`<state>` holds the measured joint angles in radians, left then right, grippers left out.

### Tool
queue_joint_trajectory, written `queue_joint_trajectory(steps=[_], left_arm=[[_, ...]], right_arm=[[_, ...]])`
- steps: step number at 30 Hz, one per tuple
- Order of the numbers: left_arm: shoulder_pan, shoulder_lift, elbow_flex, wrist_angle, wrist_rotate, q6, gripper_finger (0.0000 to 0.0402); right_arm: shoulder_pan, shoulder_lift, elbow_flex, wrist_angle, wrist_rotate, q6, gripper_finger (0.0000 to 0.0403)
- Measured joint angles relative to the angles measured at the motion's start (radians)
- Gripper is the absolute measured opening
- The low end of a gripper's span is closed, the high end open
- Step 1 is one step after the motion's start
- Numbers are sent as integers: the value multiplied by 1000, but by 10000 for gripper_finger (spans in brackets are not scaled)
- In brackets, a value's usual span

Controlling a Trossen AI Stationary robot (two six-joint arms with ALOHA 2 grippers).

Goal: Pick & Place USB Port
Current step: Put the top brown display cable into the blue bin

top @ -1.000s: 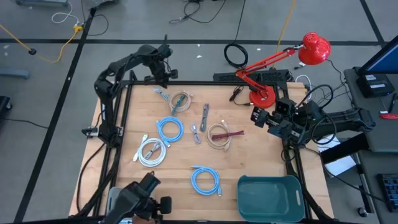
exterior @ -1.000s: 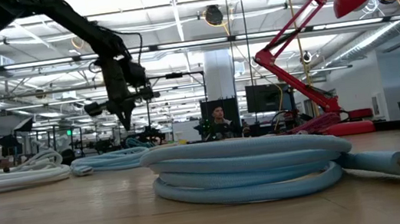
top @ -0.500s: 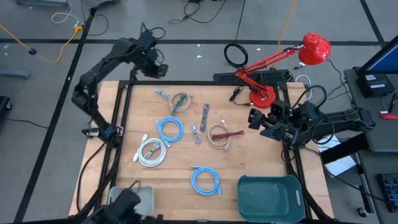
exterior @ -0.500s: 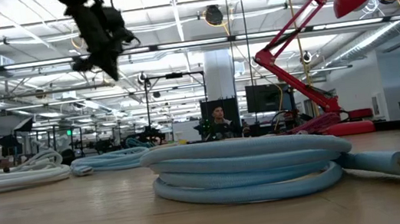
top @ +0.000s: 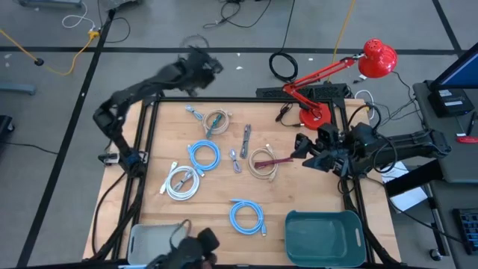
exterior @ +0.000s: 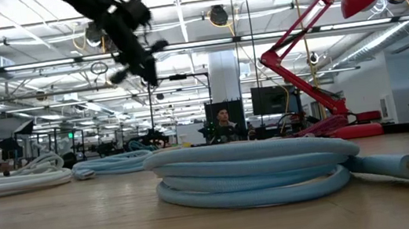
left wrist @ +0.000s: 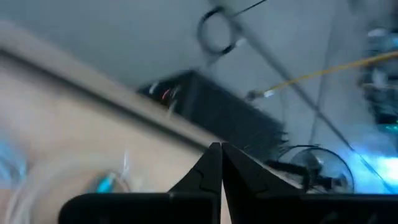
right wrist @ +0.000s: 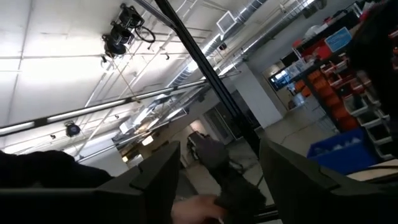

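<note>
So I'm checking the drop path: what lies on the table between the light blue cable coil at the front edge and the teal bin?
Nothing: in the high view, bare wood separates the light blue cable coil from the teal bin.

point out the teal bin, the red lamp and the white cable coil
teal bin (top: pixel 357 221): high view, on its right rim
red lamp (top: pixel 379 59): high view, on the lamp's shade
white cable coil (top: pixel 173 189): high view, on the coil's left loop
</note>
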<state>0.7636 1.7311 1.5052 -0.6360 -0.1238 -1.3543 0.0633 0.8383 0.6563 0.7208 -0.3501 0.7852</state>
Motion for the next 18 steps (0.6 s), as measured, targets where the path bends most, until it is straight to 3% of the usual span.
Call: queue_joint_trajectory(steps=[5, 7, 11, 15, 18], left_arm=[[-79, 116, -7, -161, -118, -349, 10], [-113, 166, -5, -71, -160, -433, 23], [-135, 267, -5, 304, -171, -548, 47], [-113, 317, -2, 723, 15, -331, 61], [-87, 335, -2, 858, 227, -75, 62]], right_arm=[[4, 0, 0, 1, -51, 78, 212], [4, 0, 0, 0, -72, 109, 212], [4, 0, 0, 0, -75, 138, 212], [4, 0, 0, 0, -77, 150, 212], [4, 0, 0, 1, -92, 150, 212]])
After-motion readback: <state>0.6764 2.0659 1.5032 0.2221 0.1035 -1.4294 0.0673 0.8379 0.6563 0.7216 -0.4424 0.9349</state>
